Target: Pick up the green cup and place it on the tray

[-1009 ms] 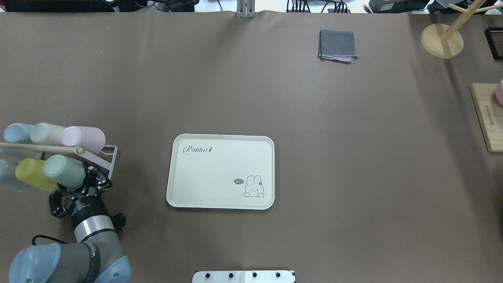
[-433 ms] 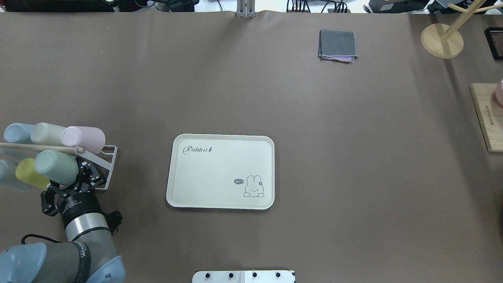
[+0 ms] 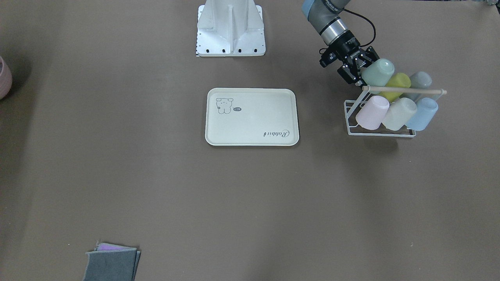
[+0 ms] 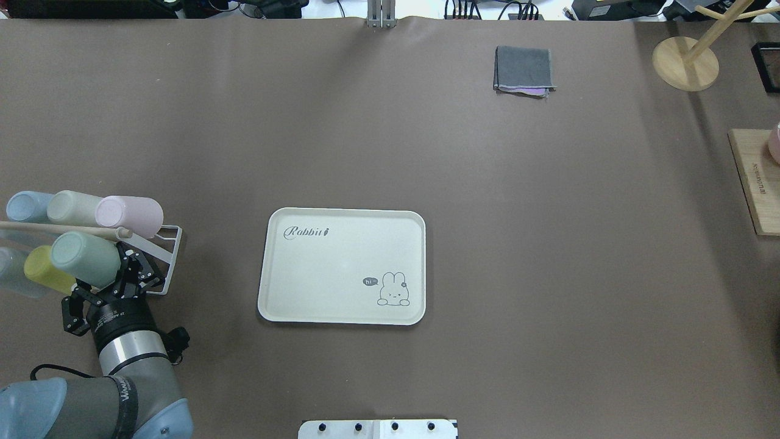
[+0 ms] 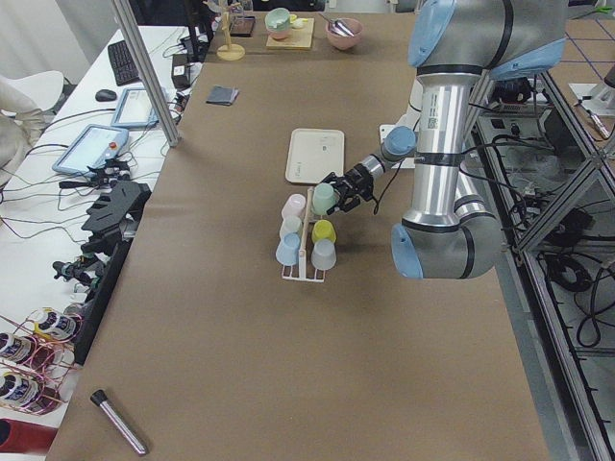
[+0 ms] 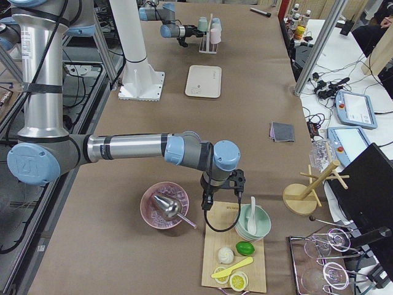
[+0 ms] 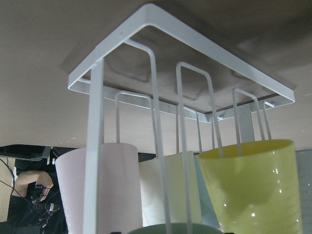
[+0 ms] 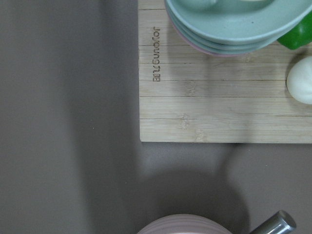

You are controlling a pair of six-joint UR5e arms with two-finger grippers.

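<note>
Green cup (image 4: 85,259): it is held tilted at the white wire rack (image 4: 170,253), with its closed bottom turned up and away from the arm. It is seen on the robot's side of the rack's wooden rod (image 4: 61,229), just beside the yellow cup (image 4: 42,271). Whether it is clear of its wire prong cannot be told.

Left gripper (image 4: 109,279): the jaws are clamped on the green cup near its open end. In the left wrist view the cup's green rim (image 7: 165,228) is seen at the bottom edge, with the rack's wire loops above it.

Right gripper (image 6: 207,206): it is seen only from the table's right end, hanging over a wooden board (image 6: 233,246) next to a pink bowl (image 6: 163,206). Its jaws are wide apart.

Tray (image 4: 317,274): it lies flat on the brown surface (image 4: 426,152), well apart from the green cup, on the side of the rack towards the table's middle. A rabbit drawing and the word "Rabbit" are printed on it.

Other cups: a pink cup (image 4: 131,214), a cream cup (image 4: 73,207) and a blue cup (image 4: 27,205) are hung in a row on the far side of the rod.

Cloth (image 4: 524,68): a folded grey cloth is laid near the far edge of the surface.
</note>
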